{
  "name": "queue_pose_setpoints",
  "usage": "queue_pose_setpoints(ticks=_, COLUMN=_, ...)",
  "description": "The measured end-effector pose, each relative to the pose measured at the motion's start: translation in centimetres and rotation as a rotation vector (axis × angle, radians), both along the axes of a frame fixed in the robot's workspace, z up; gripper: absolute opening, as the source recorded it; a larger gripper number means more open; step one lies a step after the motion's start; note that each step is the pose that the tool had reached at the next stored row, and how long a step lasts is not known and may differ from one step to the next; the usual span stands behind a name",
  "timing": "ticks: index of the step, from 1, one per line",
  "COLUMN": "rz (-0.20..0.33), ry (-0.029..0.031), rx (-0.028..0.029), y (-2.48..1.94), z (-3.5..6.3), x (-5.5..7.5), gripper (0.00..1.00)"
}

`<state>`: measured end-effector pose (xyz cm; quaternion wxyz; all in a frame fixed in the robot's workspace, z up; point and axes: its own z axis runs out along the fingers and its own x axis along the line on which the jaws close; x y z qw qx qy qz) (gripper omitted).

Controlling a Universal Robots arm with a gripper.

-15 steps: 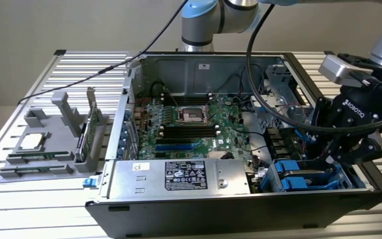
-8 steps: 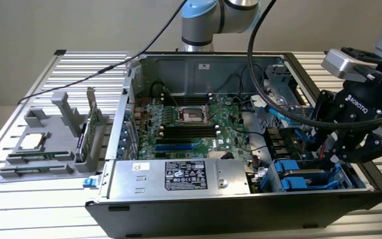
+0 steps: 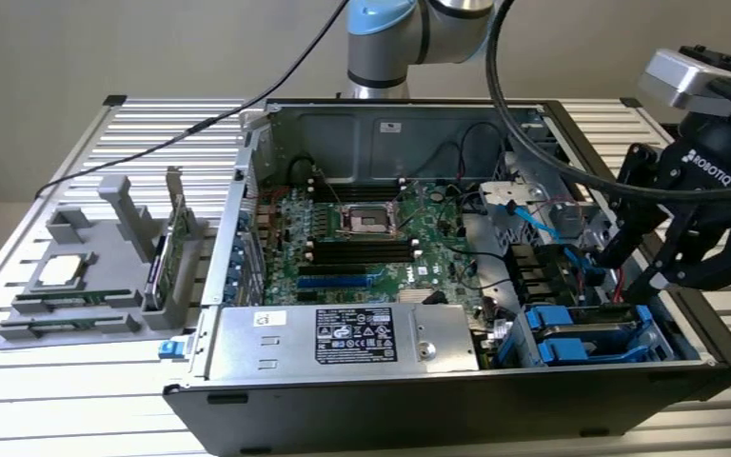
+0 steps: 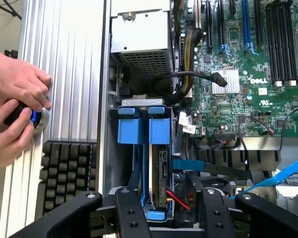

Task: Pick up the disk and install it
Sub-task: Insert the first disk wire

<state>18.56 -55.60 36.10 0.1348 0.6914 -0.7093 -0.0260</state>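
The disk (image 4: pixel 158 163), a grey drive in its blue bracket, already stands on edge in the drive bay at the front corner of the open computer case (image 3: pixel 467 400), beside a second blue bracket, with its blue tabs (image 4: pixel 159 130) level with its neighbour's. In the exterior view the same blue-framed bay shows at the case's near corner toward that view's right, directly under the gripper (image 3: pixel 651 271). The gripper's black fingers (image 4: pixel 131 208) stand spread on either side of the disk's end, and nothing is clamped between them: it is released and hovering just above the bay. So the pick-up appears done and the disk looks to be in its slot; whether it is pushed fully home and latched cannot be told from here, and no cable can be seen plugged into it. A loose blue cable (image 3: pixel 518 214) lies near the drive bay. Beside the case on the counter (image 4: pixel 64 64), a person's hands (image 4: pixel 15 106) rest on a small black device next to a keyboard (image 4: pixel 69 171).
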Motion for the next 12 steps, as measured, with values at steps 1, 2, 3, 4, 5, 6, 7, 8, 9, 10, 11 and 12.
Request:
queue_pose_setpoints(ticks=1, rz=0.000, ry=0.0000, rx=0.0010, y=0.00, z=0.26, x=0.0, gripper=0.49)
queue_pose_setpoints(ticks=2, rz=0.000, ry=0.0000, rx=0.0021, y=0.00, z=0.53, x=0.0, gripper=0.49)
queue_pose_setpoints(ticks=3, rz=0.000, ry=0.0000, rx=0.0038, y=0.00, z=0.80, x=0.0, gripper=0.49)
queue_pose_setpoints(ticks=4, rz=0.000, ry=0.0000, rx=0.0055, y=0.00, z=1.09, x=0.0, gripper=0.49)
queue_pose_setpoints(ticks=5, rz=0.000, ry=0.0002, rx=0.0073, y=0.00, z=1.34, x=0.0, gripper=0.49)
queue_pose_setpoints(ticks=6, rz=0.000, ry=0.0002, rx=0.0088, y=-0.01, z=1.45, x=0.0, gripper=0.49)
queue_pose_setpoints(ticks=7, rz=0.000, ry=0.0003, rx=0.0102, y=-0.01, z=1.46, x=-0.1, gripper=0.49)
queue_pose_setpoints(ticks=8, rz=0.000, ry=0.0004, rx=0.0111, y=0.00, z=1.45, x=-0.2, gripper=0.49)
queue_pose_setpoints(ticks=9, rz=0.000, ry=0.0004, rx=0.0118, y=0.00, z=1.47, x=-0.4, gripper=0.49)
queue_pose_setpoints(ticks=10, rz=0.000, ry=0.0005, rx=0.0127, y=0.00, z=1.46, x=-0.7, gripper=0.49)
queue_pose_setpoints(ticks=11, rz=0.000, ry=0.0006, rx=0.0131, y=-0.01, z=1.47, x=-0.9, gripper=0.49)
queue_pose_setpoints(ticks=12, rz=0.000, ry=0.0008, rx=0.0138, y=-0.01, z=1.46, x=-1.2, gripper=0.49)
